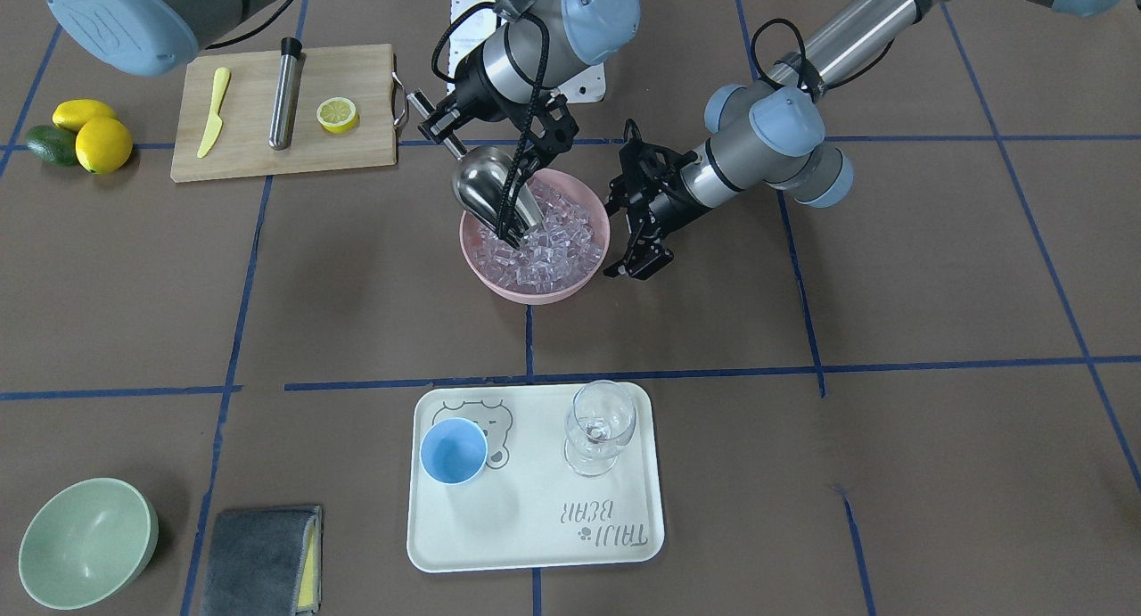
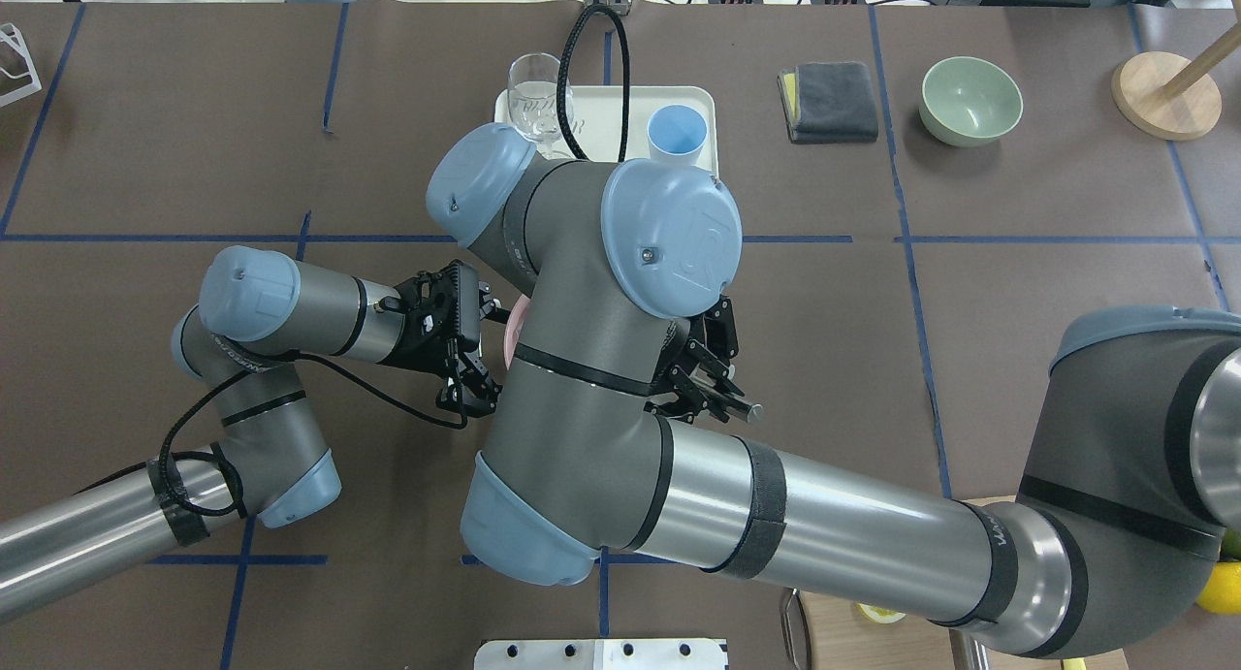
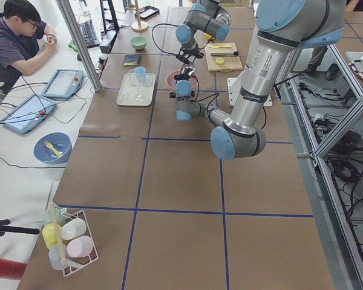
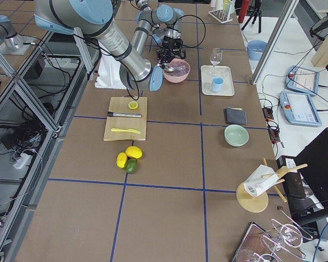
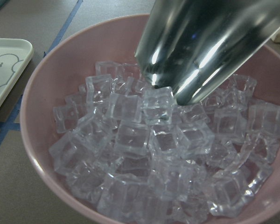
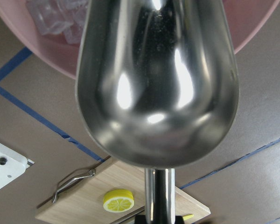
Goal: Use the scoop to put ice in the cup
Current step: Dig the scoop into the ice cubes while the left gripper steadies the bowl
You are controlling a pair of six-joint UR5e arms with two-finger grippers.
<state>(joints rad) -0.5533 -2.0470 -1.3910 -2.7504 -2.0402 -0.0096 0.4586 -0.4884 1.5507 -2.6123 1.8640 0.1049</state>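
well, from across the table you see the shiny scoop [image 1: 486,184] tilted, lip down in the ice [image 1: 557,242] heaped in the pink bowl [image 1: 535,292], the right gripper [image 1: 439,124] clamped on its handle. the left gripper [image 1: 640,261] hangs spread, empty, beside the bowl. the cup [image 1: 453,451] stands empty on the tray [image 1: 535,545]. left wrist: steel lip touching the ice.

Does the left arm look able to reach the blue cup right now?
Probably yes: the left claw is open beside the bowl, though the glass stands on its side of the tray.
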